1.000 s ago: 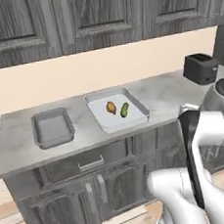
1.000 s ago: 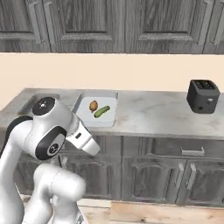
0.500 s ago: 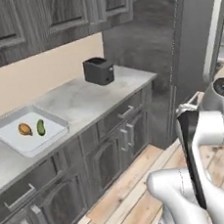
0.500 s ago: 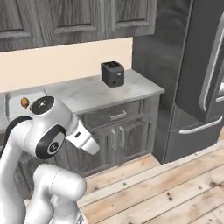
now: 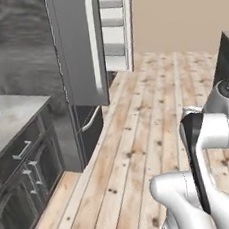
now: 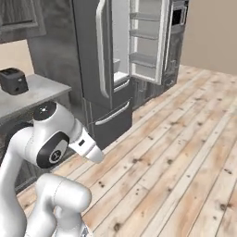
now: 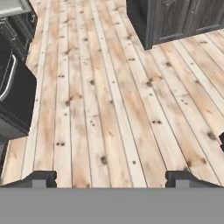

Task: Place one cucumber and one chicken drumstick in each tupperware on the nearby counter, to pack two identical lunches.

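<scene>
Looking along my end effector, I see its tips spread wide with nothing between them, pointed down at the plank floor; I judge it is carried empty because the base faces the fridge, whose door stands open on bare-looking shelves, presumably to fetch a cucumber or drumstick; the tabletop lies off to my left with the black toaster on it; the tupperware sits out of frame.
</scene>
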Motion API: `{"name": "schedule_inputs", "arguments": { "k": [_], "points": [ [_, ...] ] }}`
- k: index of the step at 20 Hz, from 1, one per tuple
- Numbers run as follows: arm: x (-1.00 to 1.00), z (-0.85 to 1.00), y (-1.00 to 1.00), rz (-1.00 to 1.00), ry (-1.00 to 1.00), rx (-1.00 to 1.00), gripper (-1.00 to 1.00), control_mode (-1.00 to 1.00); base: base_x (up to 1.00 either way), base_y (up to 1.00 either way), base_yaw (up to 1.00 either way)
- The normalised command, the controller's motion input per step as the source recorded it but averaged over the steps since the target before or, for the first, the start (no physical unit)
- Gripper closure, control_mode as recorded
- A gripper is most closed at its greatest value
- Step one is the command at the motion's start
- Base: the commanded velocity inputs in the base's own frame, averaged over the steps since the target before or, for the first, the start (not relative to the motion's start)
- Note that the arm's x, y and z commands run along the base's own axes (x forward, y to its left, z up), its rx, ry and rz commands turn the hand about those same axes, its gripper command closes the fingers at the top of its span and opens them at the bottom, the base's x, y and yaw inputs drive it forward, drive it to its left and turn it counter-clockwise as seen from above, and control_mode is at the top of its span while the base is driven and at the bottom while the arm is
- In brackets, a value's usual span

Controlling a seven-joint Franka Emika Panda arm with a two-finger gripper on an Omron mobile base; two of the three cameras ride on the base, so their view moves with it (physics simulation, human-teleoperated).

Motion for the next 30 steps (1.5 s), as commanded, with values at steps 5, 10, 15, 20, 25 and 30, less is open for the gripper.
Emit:
{"name": "schedule_inputs", "arguments": {
  "k": [5,10,15,20,25,30],
  "points": [
    [0.00,0.00,0.00,0.00,0.00,0.00,-1.00,1.00,0.94,-0.66,-0.31],
    [0.00,0.00,0.00,0.00,0.00,0.00,-1.00,1.00,1.00,-0.20,-0.03],
    [0.00,0.00,0.00,0.00,0.00,0.00,-1.00,1.00,1.00,0.00,0.11],
    [0.00,0.00,0.00,0.00,0.00,0.00,-1.00,1.00,1.00,-0.05,0.45],
    [0.00,0.00,0.00,0.00,0.00,0.00,-1.00,1.00,0.99,-0.12,0.55],
    [0.00,0.00,0.00,0.00,0.00,0.00,-1.00,1.00,0.87,-0.14,0.58]
  ]
}}
